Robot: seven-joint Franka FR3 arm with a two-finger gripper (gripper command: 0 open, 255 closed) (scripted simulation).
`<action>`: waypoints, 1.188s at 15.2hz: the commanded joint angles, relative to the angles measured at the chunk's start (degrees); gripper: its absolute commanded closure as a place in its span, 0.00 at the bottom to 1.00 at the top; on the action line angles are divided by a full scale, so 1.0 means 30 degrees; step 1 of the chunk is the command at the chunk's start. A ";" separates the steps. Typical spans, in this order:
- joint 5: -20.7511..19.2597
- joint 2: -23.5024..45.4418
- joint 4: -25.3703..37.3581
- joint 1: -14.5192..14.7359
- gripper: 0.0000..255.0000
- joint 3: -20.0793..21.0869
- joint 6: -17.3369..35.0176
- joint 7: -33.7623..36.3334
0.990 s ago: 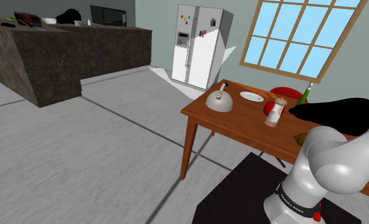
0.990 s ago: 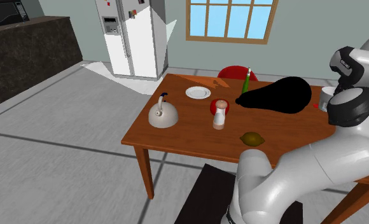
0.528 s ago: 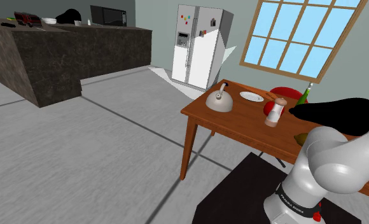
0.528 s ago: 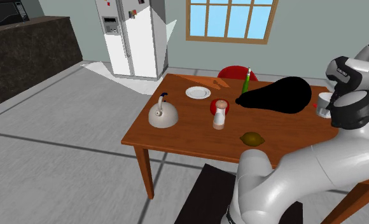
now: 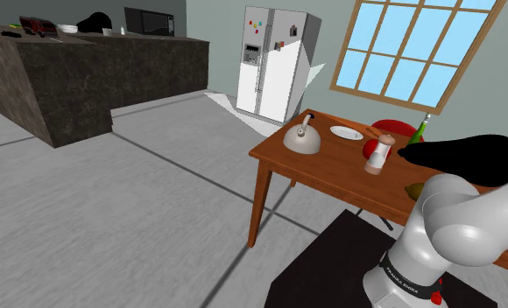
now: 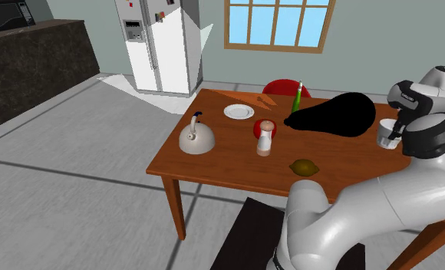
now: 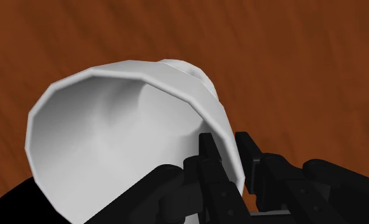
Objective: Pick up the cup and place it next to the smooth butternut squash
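My gripper (image 7: 228, 153) is shut on the rim of a plain white cup (image 7: 113, 140), with one finger inside the wall and one outside. In the second exterior view the cup (image 6: 387, 132) hangs low over the wooden table (image 6: 221, 161), just to the right of the squash (image 6: 337, 115), which is drawn pure black. My gripper (image 6: 398, 135) holds the cup on its right side. I cannot tell whether the cup's base touches the wood. In the shoulder view the black squash (image 5: 468, 157) lies behind my arm's white elbow.
On the table stand a kettle (image 6: 196, 136), a white plate (image 6: 238, 112), a shaker (image 6: 265, 138) beside a red apple (image 6: 259, 126), a green bottle (image 6: 296, 98) and a dark lemon-shaped fruit (image 6: 304, 166). A red chair (image 6: 282, 88) stands behind, and a fridge (image 6: 156, 42) further back.
My gripper has come down with the cup, a little toward the second exterior view's left, closer to the table beside the squash. Nothing else moved.
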 commanded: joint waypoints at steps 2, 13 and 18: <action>-0.0278 -0.0246 -0.0389 -0.0019 1.00 -0.0269 0.0546 0.0089; -0.1370 -0.1182 -0.1553 0.0232 1.00 -0.1411 0.2412 0.0597; -0.1370 -0.1182 -0.1553 0.0232 1.00 -0.1410 0.2411 0.0597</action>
